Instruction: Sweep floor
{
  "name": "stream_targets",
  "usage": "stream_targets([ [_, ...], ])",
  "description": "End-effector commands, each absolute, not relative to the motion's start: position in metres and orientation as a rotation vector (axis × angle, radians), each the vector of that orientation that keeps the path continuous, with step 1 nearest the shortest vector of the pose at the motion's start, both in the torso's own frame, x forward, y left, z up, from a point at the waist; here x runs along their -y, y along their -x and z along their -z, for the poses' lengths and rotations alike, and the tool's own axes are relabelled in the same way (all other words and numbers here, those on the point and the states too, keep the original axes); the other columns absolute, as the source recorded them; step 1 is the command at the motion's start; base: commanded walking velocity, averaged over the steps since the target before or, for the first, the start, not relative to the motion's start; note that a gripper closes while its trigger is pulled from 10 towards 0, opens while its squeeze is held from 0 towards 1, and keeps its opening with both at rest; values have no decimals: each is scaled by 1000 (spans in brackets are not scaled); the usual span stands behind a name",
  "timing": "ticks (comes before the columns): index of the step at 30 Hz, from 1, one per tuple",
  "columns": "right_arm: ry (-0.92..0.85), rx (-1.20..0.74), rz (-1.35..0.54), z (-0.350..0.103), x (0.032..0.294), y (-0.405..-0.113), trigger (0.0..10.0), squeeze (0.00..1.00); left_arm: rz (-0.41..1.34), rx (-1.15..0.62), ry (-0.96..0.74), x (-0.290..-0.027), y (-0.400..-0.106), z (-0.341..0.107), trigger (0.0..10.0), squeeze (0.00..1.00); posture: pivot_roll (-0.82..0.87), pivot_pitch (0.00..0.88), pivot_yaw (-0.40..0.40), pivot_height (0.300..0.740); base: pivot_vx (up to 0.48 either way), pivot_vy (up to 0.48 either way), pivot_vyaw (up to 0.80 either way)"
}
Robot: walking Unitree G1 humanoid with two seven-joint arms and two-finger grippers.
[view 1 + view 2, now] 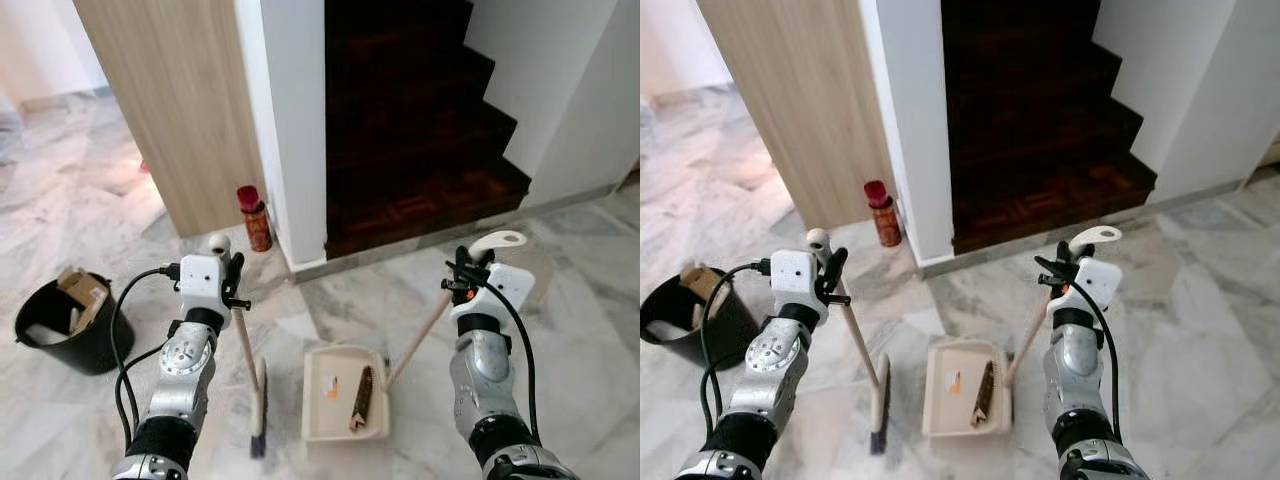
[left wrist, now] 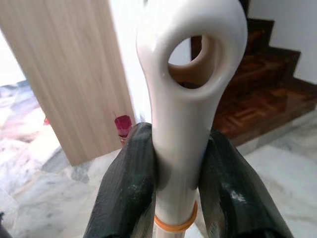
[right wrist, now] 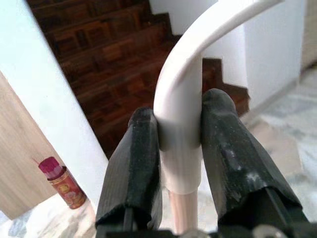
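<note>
On the marble floor (image 1: 590, 330) in front of the robot, the left gripper (image 2: 176, 168) is pinched tight on the white end of the broom (image 1: 250, 375) handle, its two black fingers (image 2: 130, 188) pressed against either side just below the hanging loop (an orange ring circles the handle right under the grip). From there the handle slants down and toward the robot to the dark brush head, which rests on the floor just left of the dustpan (image 1: 345, 392). The right gripper (image 3: 179, 148) is likewise clamped on the white curved top of the dustpan's long handle, fingers (image 3: 233, 158) squeezing it from both sides — the wooden shaft runs down and leftward to the pan's right edge. The cream pan lies flat on the floor between the two arms, near the robot, and holds a dark brown strip of debris (image 1: 362, 397) along its right side and a small orange-and-white scrap (image 1: 331, 385) toward the middle. To the far left of the broom a black bin (image 1: 70, 325) with cardboard and paper in it stands on the floor. Farther off, a red-capped can (image 1: 254, 218) sits at the foot of a white wall corner beside a pale wood panel (image 1: 170, 100), and dark wooden stairs (image 1: 420, 130) climb away just right of that corner.
</note>
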State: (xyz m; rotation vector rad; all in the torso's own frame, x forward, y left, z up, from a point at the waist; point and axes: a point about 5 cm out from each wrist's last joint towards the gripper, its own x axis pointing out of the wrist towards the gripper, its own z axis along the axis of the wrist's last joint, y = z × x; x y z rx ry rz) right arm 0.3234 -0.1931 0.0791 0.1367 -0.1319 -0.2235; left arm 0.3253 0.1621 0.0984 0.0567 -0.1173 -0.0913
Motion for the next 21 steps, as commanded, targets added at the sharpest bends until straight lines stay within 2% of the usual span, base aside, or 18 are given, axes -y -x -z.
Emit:
stream_targets([
  [1,-150,181,232,-90,195,-328,10000,0,100,162,-63,-161,-328,-109,10000,0,33,17,79,740,0,277,0],
  [21,-168,171,239,-89,200,-327,10000,0,95,159,-49,-160,-327,-108,10000,0,33,0,68,740,0,283,0],
])
